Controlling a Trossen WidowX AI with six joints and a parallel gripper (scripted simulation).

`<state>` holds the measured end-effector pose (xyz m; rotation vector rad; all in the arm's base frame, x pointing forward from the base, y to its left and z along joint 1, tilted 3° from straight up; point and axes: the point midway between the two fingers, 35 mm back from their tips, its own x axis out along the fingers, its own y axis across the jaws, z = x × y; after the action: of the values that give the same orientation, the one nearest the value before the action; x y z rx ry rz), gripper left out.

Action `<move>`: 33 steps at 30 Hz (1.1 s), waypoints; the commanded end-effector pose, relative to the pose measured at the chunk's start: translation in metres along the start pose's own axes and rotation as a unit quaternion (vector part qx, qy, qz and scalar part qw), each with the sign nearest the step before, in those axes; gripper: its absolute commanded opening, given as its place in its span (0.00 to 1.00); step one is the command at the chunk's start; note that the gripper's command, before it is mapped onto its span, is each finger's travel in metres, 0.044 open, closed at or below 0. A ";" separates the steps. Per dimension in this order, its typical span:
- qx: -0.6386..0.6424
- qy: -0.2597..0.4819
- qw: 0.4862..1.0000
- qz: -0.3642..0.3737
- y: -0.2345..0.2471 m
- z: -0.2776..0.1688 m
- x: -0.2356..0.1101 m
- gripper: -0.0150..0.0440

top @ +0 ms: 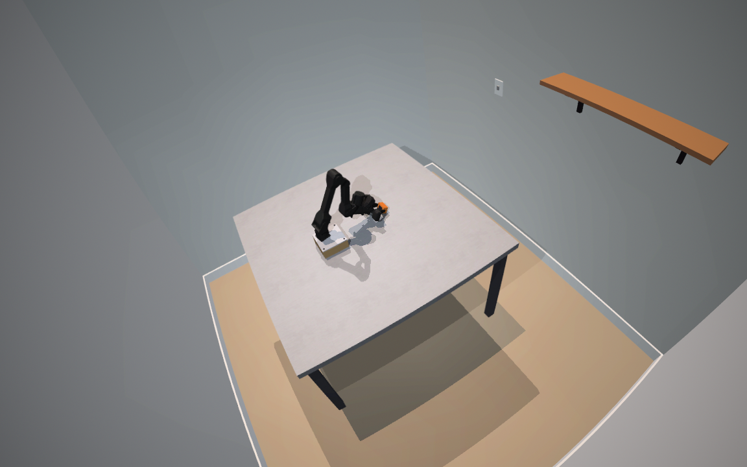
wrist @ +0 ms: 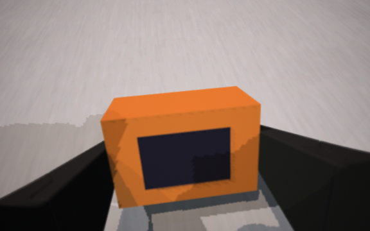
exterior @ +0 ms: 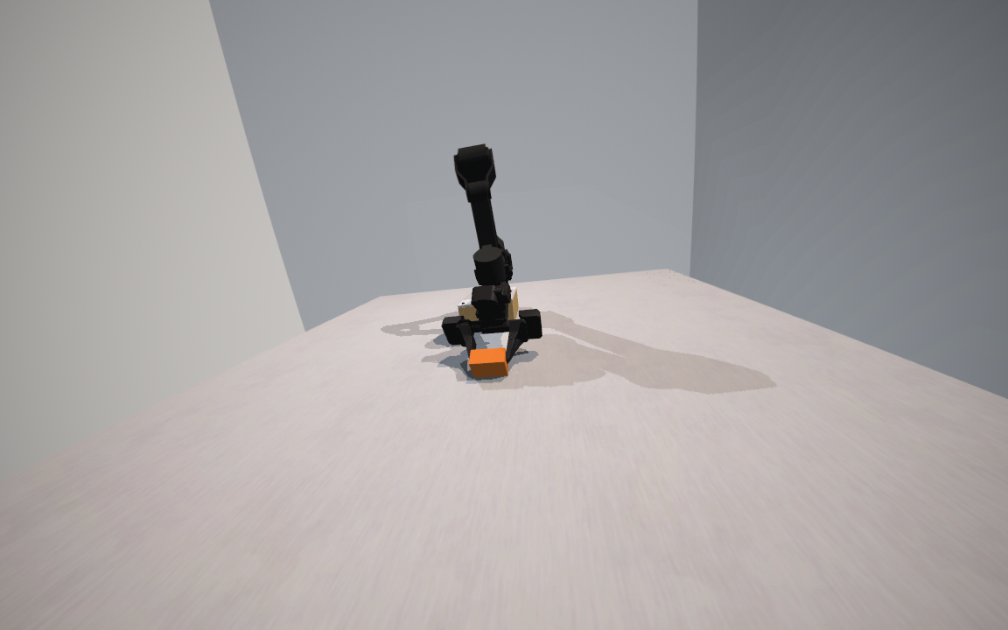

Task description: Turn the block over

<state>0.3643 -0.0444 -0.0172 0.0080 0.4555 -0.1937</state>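
Note:
The orange block (top: 382,205) (exterior: 488,362) (wrist: 178,106) sits between my gripper's black fingers, low over the pale table (top: 423,255) (exterior: 648,486) (wrist: 76,64). Its dark marked side (wrist: 185,157) faces back toward the wrist camera, roughly upright. My gripper (top: 379,211) (exterior: 489,353) (wrist: 182,141) is shut on the block, with the arm folded low and the fingers reaching nearly level with the table. I cannot tell whether the block's lower edge touches the table.
The arm's base (top: 329,240) stands near the table's middle. The table's edges are far from the block on every side. A wooden wall shelf (top: 631,116) hangs far off at the right.

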 end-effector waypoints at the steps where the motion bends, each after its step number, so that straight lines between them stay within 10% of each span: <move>1: -0.003 -0.016 1.000 -0.003 -0.002 -0.003 -0.008 0.25; 19: -0.003 -0.030 1.000 -0.003 -0.002 -0.001 -0.010 0.25; 33: -0.003 -0.030 1.000 -0.003 -0.002 -0.001 -0.010 0.88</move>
<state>0.3556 -0.0437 -0.0137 0.0015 0.3977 -0.1945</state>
